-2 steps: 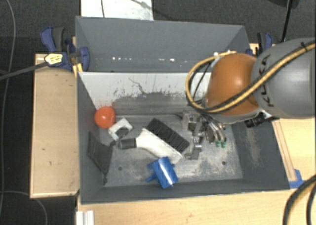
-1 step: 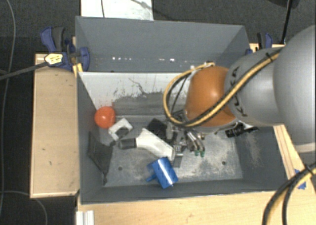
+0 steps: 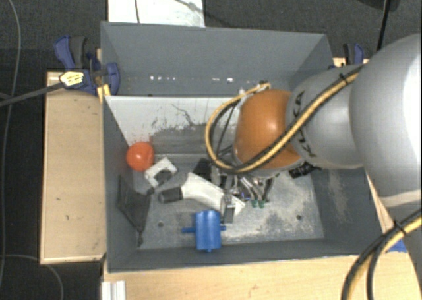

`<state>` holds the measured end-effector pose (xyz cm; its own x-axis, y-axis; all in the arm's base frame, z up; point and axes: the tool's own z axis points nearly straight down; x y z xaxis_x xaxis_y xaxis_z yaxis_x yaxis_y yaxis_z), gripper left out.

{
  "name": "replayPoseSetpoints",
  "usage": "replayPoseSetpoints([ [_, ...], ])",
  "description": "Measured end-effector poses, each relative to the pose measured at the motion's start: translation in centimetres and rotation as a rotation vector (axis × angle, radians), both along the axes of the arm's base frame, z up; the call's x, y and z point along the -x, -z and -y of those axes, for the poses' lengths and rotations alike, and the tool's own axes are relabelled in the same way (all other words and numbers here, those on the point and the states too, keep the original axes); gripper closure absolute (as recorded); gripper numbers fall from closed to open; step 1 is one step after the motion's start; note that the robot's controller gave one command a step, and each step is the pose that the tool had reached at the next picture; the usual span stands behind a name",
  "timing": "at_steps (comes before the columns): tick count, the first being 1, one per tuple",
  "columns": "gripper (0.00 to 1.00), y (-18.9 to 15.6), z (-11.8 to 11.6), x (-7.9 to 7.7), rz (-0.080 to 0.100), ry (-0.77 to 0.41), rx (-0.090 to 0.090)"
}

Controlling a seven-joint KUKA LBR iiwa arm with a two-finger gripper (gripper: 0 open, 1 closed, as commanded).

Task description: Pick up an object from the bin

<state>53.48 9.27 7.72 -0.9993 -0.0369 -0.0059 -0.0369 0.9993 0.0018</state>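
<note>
While arm [image 3: 369, 114] reaches in from the right, hand [image 3: 245, 194] sits low near bin [image 3: 211, 55] centre, just beside white curved piece [image 3: 204, 188], w/ blue cylinder [image 3: 208, 229] nearby. Open or closed: can't tell.

Bin [image 3: 211, 55] plain grey, its floor scuffed with pale streaks and speckle. In it: an orange ball [image 3: 140, 157], a bright blue plastic piece [image 3: 208, 229], a white curved piece [image 3: 201, 188], a small white-and-black block [image 3: 160, 171] and a dark charcoal wedge [image 3: 134, 205]. Arm [image 3: 369, 114] silver-grey, wrist cover [image 3: 264, 127] glossy orange-brown, cable [image 3: 209, 135] yellow edged with black.
</note>
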Motion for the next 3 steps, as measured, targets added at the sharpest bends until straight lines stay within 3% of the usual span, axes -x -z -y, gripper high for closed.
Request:
replayPoseSetpoints([
  [1, 1.0, 0.7, -1.5, -3.7, -0.007, 0.197, 0.0],
  [2, 1.0, 0.7, -1.5, -3.7, -0.007, 0.197, 0.0],
  [3, 1.0, -13.6, -1.6, -4.9, 0.003, 0.19, -0.003],
])
